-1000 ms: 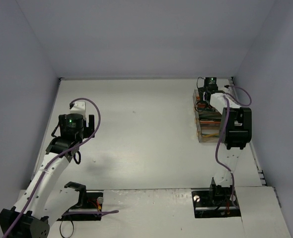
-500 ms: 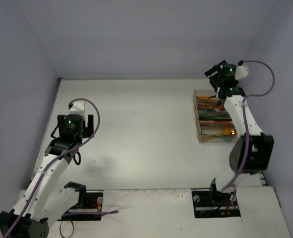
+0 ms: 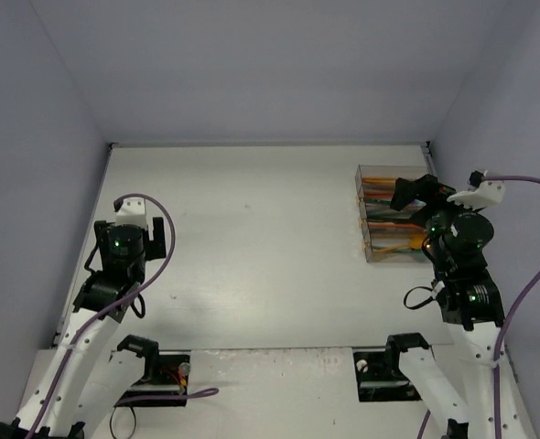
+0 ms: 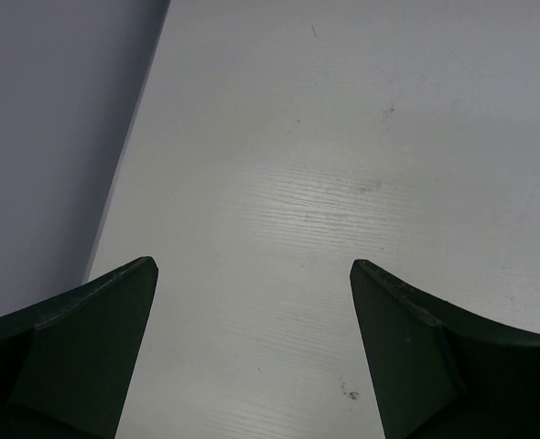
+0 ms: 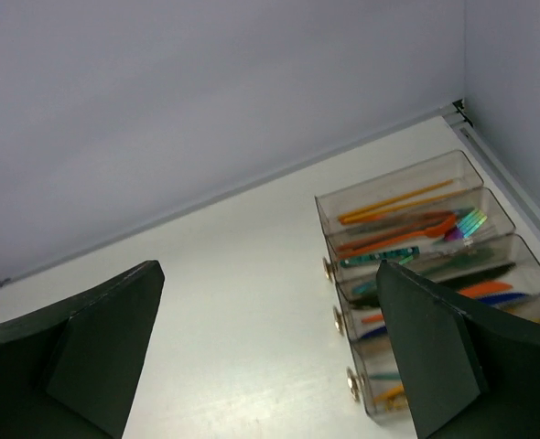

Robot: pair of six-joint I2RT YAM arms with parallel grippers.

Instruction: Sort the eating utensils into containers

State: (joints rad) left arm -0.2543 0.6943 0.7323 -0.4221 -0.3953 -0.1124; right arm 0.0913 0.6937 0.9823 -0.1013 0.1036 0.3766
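Hanging over the left side of the white table (image 3: pixel 252 256) in the top view, the left gripper (image 3: pixel 160 236) is pointing away from the arm bases, well apart from the containers (image 3: pixel 362 206) at the far right. The right gripper (image 3: pixel 409 193) is overlapping their right-hand edge. The eating utensils (image 3: pixel 391 229) are lying inside the bins as orange, teal and dark streaks. In the left wrist view, the left gripper (image 4: pixel 252 270) is holding its fingers wide apart with nothing between them, only table (image 4: pixel 343 137) below. In the right wrist view, the right gripper (image 5: pixel 270 270) is also standing spread and empty. It is facing the containers (image 5: pixel 325 215), where the eating utensils (image 5: pixel 389 240) are resting and orange chopsticks (image 5: pixel 394 199) are filling the farthest bin.
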